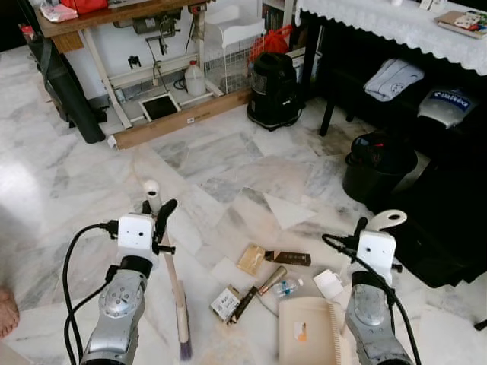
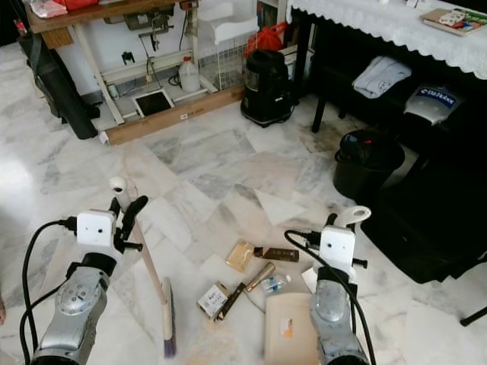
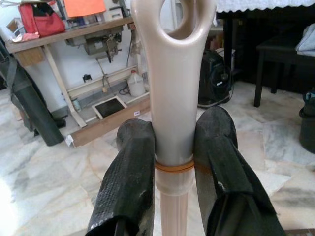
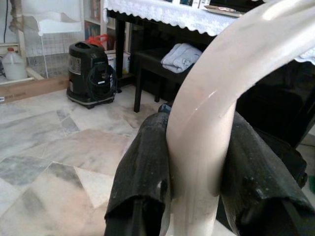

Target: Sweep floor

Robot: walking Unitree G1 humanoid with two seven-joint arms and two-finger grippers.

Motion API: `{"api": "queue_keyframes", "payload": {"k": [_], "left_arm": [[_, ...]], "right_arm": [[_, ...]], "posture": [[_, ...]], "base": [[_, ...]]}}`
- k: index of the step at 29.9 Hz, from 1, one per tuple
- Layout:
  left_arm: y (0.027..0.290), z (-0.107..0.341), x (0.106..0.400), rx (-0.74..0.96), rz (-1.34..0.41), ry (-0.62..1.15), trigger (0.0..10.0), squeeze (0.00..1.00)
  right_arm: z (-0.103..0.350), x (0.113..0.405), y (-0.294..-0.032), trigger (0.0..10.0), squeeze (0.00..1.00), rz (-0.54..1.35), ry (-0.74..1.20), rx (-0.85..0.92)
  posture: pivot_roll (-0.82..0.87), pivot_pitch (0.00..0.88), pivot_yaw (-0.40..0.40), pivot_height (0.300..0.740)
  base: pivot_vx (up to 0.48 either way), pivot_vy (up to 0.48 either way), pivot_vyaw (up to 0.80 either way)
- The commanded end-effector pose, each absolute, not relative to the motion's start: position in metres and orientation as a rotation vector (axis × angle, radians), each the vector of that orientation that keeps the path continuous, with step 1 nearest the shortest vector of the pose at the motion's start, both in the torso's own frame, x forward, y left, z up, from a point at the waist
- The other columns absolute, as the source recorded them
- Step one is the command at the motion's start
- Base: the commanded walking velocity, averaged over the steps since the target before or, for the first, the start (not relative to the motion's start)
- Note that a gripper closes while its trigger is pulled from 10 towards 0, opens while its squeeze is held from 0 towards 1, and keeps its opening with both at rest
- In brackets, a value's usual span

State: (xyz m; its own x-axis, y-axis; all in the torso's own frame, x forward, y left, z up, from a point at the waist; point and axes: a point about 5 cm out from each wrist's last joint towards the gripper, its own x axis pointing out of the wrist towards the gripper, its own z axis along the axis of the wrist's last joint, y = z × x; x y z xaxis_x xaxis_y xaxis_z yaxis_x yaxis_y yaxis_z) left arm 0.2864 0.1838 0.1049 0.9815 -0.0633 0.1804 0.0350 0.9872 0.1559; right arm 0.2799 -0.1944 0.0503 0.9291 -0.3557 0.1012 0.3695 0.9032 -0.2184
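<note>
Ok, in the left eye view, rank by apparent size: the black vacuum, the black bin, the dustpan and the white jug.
1. Bin and vacuum: look alike, so no ranking between them.
2. Dustpan: close behind, but nearer the camera and cut by the frame edge, so unsure.
3. Jug: clearly smallest, though farthest away.

left tool (image 3: 173, 162) clamped on beige broom handle (image 3: 173, 98) | black fingers (image 3: 129, 187) press both sides, just above an orange band | handle's top has an oval hanging hole | behind: wooden counter (image 3: 74, 32) with red bag (image 3: 42, 19), white jug (image 3: 136, 83) beneath, black vacuum (image 3: 215, 73) on marble floor (image 3: 49, 182)
</note>
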Motion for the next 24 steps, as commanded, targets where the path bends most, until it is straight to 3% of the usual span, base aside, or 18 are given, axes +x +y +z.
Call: {"api": "queue_keyframes", "payload": {"k": [1, 24], "left_arm": [[0.188, 0.113, 0.289, 0.156, -0.046, -0.23, 10.0, 0.0], [0.188, 0.113, 0.288, 0.162, -0.068, -0.221, 10.0, 0.0]], "right_arm": [[0.051, 0.281, -0.194, 10.0, 0.0, -0.383, -0.062, -0.241], [0.046, 0.293, -0.172, 10.0, 0.0, -0.306, -0.045, -0.253]], "posture": [[0.09, 0.102, 0.051, 0.74], [0.11, 0.118, 0.063, 0.74]], "base": [[0.0, 0.0, 0.0], [0.0, 0.0, 0.0]]}}
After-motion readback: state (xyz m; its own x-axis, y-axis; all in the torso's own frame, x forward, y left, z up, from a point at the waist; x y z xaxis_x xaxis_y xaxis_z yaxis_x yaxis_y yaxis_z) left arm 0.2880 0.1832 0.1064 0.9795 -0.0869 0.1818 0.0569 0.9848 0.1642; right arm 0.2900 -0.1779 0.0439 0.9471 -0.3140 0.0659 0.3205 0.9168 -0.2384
